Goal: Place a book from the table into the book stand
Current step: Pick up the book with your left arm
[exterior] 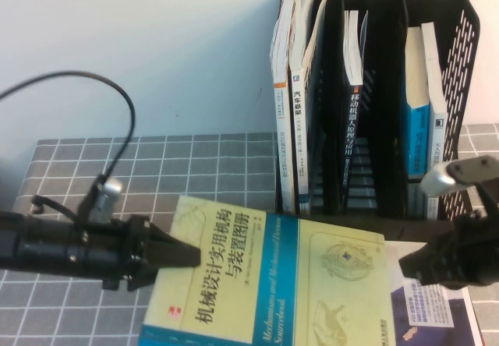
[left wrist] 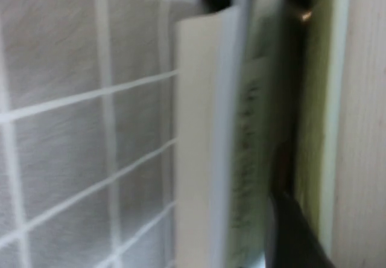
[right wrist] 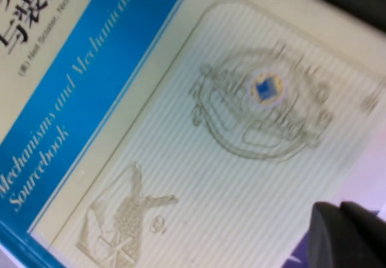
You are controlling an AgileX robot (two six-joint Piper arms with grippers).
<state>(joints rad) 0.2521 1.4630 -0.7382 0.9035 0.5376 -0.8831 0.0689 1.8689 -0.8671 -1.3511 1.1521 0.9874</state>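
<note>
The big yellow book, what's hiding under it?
Under the book, on the right, a white and purple magazine pokes out; most of it is covered. The grey grid table lies below. The left gripper bites the book's edge; the right gripper sits over its right edge.

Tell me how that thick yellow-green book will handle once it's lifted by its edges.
The book looks thick, so probably heavy and stiff. The left gripper pinches only its left edge, so the far side may sag or the cover slip. The right gripper sits at the right edge, which may steady it. Its glossy cover may be slippery.
</note>
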